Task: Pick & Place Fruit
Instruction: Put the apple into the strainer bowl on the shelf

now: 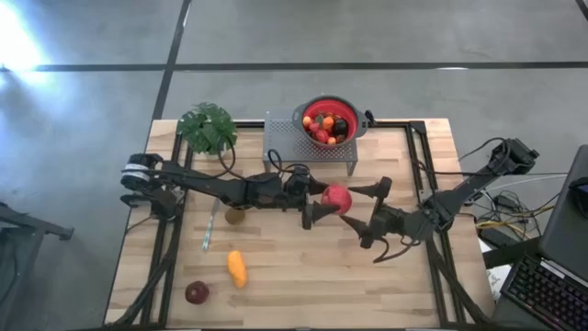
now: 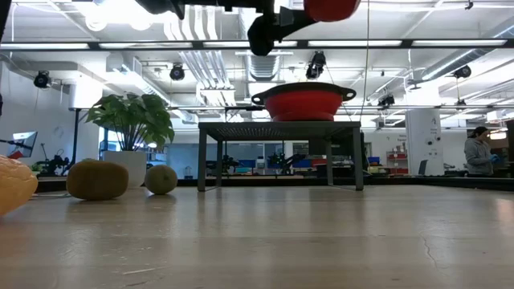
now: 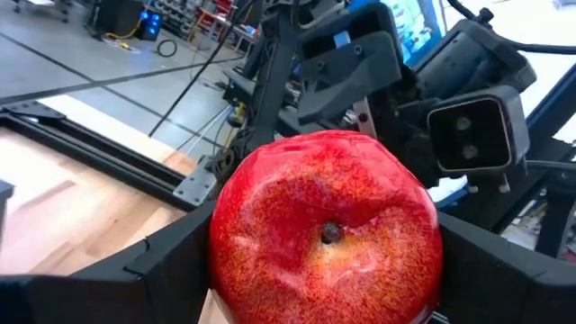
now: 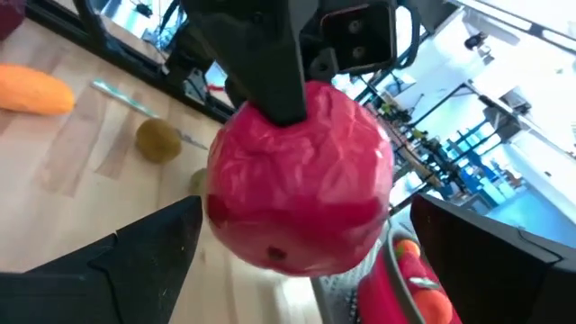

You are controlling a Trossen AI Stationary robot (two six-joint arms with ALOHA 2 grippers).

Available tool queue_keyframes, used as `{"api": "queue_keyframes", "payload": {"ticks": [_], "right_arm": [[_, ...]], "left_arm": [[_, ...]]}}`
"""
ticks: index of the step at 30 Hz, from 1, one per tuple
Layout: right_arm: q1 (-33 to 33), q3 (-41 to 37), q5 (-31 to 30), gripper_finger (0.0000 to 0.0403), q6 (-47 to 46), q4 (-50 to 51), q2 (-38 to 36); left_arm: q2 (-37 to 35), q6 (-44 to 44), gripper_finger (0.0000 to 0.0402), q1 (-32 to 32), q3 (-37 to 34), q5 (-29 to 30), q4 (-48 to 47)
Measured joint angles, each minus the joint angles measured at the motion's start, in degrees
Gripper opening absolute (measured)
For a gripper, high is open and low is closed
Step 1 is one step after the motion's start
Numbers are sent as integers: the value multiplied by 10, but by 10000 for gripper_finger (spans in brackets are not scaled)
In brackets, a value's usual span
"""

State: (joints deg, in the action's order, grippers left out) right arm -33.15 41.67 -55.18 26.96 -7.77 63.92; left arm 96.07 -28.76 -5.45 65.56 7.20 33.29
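Observation:
My left gripper is over the middle of the table, shut on a red apple. My right gripper faces it from the table's right and is open. Its two fingers stand on either side of the apple without touching it. On the table lie a brown kiwi, a long orange piece and a dark-red round fruit. The low view shows two kiwis. Several small fruits sit in the red colander. My left gripper pinches the red apple by its two opposite sides, one finger on each flank. The fingers come level from the table's left. The apple is lifted well clear of the table, at the top of the low view.
The red colander stands on a grey perforated stand at the far edge, with a potted plant to its left. A thin utensil lies near the kiwi. Bare wood lies toward the near edge between the arms.

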Motion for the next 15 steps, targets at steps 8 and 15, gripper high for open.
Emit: {"api": "queue_keyframes", "payload": {"ticks": [8, 15], "right_arm": [[23, 1, 30, 393, -2, -22, 0], [53, 1, 86, 393, 29, -72, 0]], "left_arm": [[0, -2, 342, 2, 2, -4, 22], [0, -2, 342, 3, 2, -4, 27]]}}
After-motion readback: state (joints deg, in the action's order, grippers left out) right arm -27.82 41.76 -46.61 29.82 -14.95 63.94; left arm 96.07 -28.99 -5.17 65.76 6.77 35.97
